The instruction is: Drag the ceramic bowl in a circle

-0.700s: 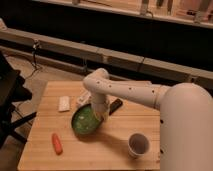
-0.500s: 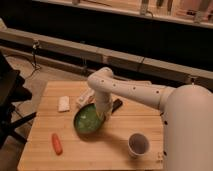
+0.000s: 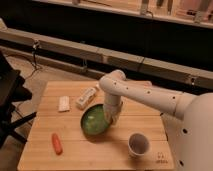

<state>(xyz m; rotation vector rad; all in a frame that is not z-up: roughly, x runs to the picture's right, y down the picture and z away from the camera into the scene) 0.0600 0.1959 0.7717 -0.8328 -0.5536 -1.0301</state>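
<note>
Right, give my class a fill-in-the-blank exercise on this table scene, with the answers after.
1. The gripper sits at the rim of the ___ bowl.
2. The cup, standing apart from the bowl, is ___ outside.
3. The carrot lies on a ___ table.
Answers: green; white; wooden.

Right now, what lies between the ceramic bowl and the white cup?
Only bare table separates ceramic bowl and white cup in the camera view; the gripper sits at the bowl's rim on that side.
</note>
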